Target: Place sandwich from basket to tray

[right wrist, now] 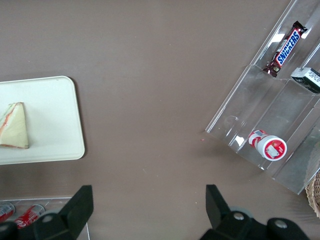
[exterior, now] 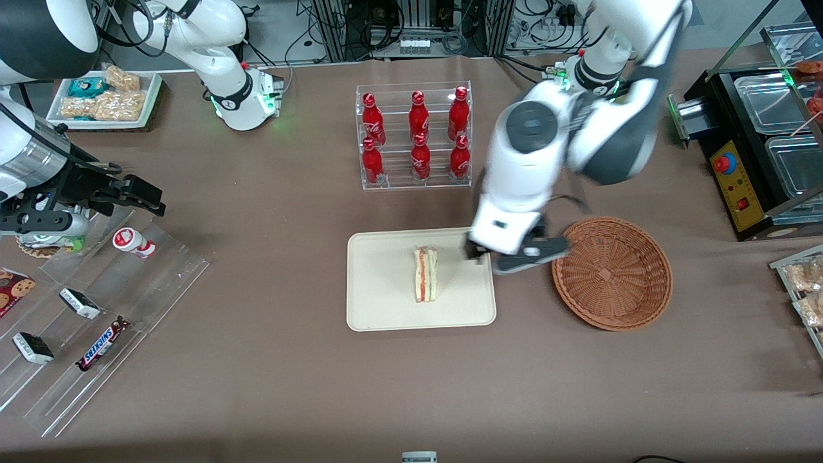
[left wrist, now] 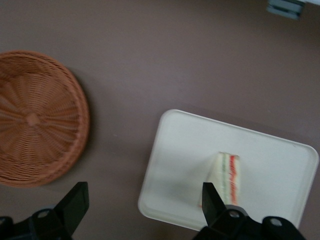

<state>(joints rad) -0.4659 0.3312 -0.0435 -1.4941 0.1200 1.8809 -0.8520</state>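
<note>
The sandwich (exterior: 425, 274) is seen standing on edge on the tray (exterior: 379, 308), clear of any grasp. The gripper (exterior: 514, 254) is held above the tray's rim nearest the basket (exterior: 612, 273), fingers (left wrist: 75, 202) spread wide and holding nothing.

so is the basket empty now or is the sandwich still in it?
Empty. The basket shows only bare weave inside. The sandwich lies on the tray, and the claw hangs open above the tray's edge nearest the basket, holding nothing.
</note>
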